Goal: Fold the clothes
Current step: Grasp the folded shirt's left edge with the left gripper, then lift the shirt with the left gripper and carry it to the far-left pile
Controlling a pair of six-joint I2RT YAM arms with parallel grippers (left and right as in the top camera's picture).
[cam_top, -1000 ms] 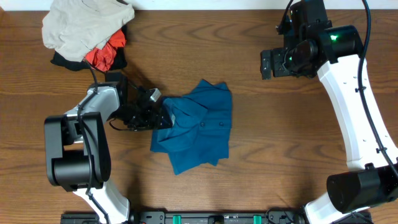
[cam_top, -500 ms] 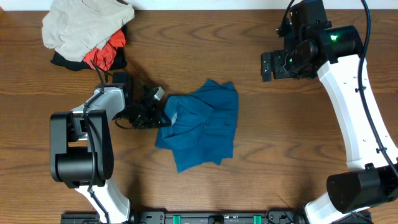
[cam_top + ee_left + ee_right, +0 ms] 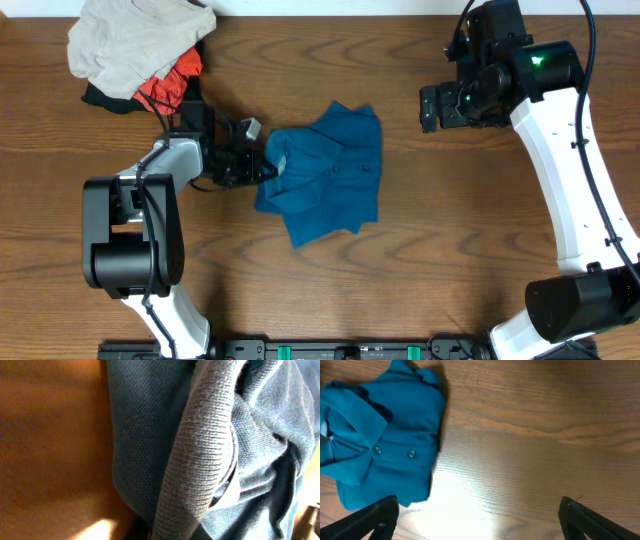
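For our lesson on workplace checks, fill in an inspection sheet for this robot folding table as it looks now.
Surface: wood-grain table, no spills seen.
Job's things: teal shirt, crumpled, unfolded, mid-table.
Clutter: garment pile, beige, orange-red and black, far left corner.
Grippers: left gripper shut on the shirt's left edge; right gripper open, holding nothing.
Cables: black cable along the right arm.
Surroundings: black rail at the near edge.

A brown wooden table (image 3: 430, 260) with dark lengthwise grain is seen across the whole view. A heap of pale beige, orange-red and black garments (image 3: 135, 50) is piled at the table's far left corner, and a black rail (image 3: 330, 350) is fitted along its near edge. A bright glare (image 3: 460, 495) is reflected off the tabletop.
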